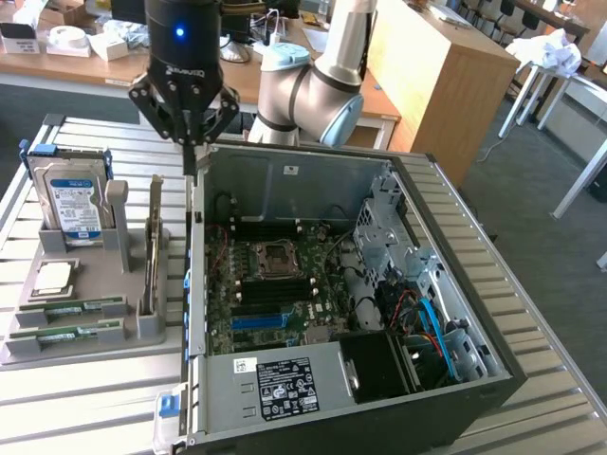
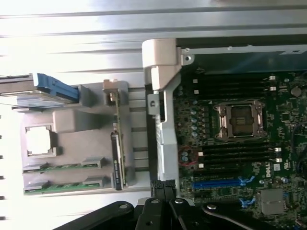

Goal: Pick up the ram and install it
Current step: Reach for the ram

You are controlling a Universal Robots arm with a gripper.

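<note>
Hanging over the far corner of the computer case (image 1: 294,185), your arm (image 1: 327,90) points the hand (image 1: 193,156) straight down. The hand is clenched shut. The ram (image 1: 71,307) stands on edge in the grey tray (image 1: 95,353) on the surface (image 1: 95,408), at the exterior view's left, well apart from the hand.

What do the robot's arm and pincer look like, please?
The arm is silver-grey tubing with rounded joints and a pale blue cap. The pincer is black, with a cylindrical body bearing a blue light and white lettering, and angular linkages below.
</note>
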